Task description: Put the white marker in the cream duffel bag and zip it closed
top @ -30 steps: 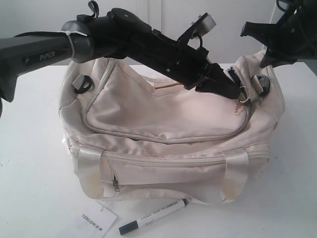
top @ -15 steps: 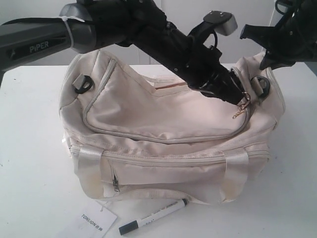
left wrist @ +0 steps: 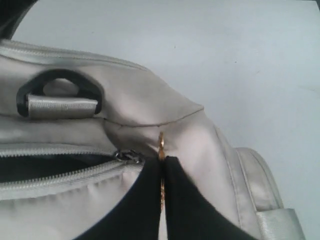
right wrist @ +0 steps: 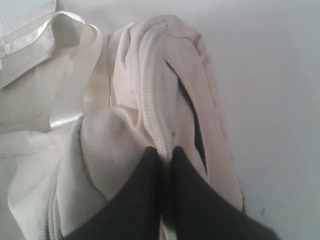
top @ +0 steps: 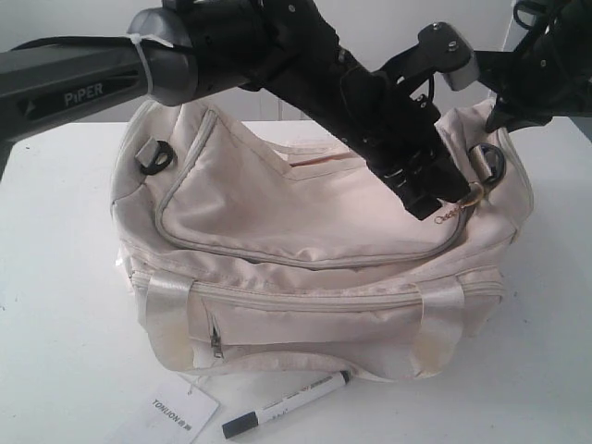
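Exterior view: cream duffel bag (top: 305, 231) on white table (top: 55, 324); white marker (top: 287, 404) flat on table just in front of bag, outside it, beside paper tag (top: 176, 412); left gripper (top: 437, 199) down at bag's right end. Left wrist view: left gripper (left wrist: 162, 162) clenched on gold zipper pull (left wrist: 161, 145), dark gap of open zipper beside it, black end ring (left wrist: 60, 82) near. Right wrist view: right gripper (right wrist: 166, 152) pinched shut on bag's zipper seam (right wrist: 152, 115) at bag's end

The left end effector (left wrist: 162, 162) is clamped on what looks like the gold zipper pull (left wrist: 161, 142) of the cream duffel bag (left wrist: 200, 135), near a black ring (left wrist: 75, 82).
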### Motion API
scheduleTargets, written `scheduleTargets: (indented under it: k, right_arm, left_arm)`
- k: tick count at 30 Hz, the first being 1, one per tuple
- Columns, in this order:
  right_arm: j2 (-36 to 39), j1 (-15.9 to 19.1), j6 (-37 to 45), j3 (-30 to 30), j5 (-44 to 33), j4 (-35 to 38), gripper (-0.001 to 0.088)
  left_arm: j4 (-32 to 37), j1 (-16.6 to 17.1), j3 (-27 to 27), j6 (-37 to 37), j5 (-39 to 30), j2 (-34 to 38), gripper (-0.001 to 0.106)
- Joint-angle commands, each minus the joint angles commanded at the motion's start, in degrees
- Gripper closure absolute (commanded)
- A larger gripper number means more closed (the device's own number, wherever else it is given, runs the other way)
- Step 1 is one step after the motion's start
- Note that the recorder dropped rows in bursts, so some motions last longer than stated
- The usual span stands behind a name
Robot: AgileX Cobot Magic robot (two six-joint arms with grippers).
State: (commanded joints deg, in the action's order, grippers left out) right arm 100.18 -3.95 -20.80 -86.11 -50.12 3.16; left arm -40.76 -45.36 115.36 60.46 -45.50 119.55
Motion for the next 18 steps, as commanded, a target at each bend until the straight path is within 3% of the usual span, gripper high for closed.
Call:
scheduleTargets:
  k: [7, 14, 18]
  right_arm:
    - [0.00, 0.00, 0.13, 0.00, -0.14, 0.00, 0.0848]
    - [-0.13, 0.00, 0.37, 0.00, -1.04, 0.00, 0.0595]
    - [-1.11, 0.00, 0.37, -0.10, -1.75, 0.00, 0.0551]
  left_arm:
    - [1.85, 0.00, 0.00, 1.25, -2.24, -0.14, 0.105]
    - [1.85, 0.00, 0.00, 6.90, -5.08, -0.14, 0.105]
    - [1.85, 0.00, 0.00, 7.63, -5.32, -0.14, 0.105]
